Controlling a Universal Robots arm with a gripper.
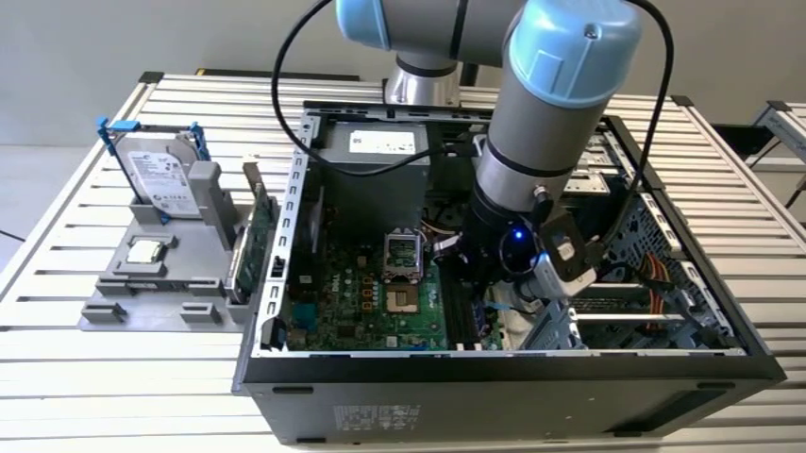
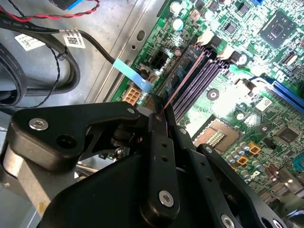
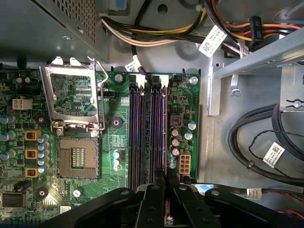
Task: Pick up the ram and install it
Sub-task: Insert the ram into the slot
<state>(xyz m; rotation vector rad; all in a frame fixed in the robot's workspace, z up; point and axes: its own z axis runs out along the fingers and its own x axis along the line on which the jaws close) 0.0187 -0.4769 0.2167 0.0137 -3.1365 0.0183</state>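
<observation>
In both wrist views my gripper (image 2: pixel 159 116) (image 3: pixel 166 192) is shut on the ram (image 2: pixel 186 72), which I see edge-on as a thin dark-blue board with a copper-coloured edge. The ram (image 3: pixel 166 142) stands along the memory slots (image 3: pixel 145 137) of the green motherboard (image 1: pixel 365 293), in line with the slot nearest the white power connector (image 3: pixel 184 164). I cannot tell whether it is pressed fully into the slot. In the exterior view the arm's wrist (image 1: pixel 523 255) reaches down into the open computer case (image 1: pixel 504 363), over the right side of the motherboard.
The open processor socket (image 3: pixel 76 102) lies beside the slots. Cable bundles (image 3: pixel 256 142) and the drive cage (image 1: pixel 643 302) crowd the case's right side. Outside the case on the exterior view's left, a grey holder (image 1: pixel 108 311) carries a silver hard drive (image 1: pixel 164 179) and a green card (image 1: pixel 259 241).
</observation>
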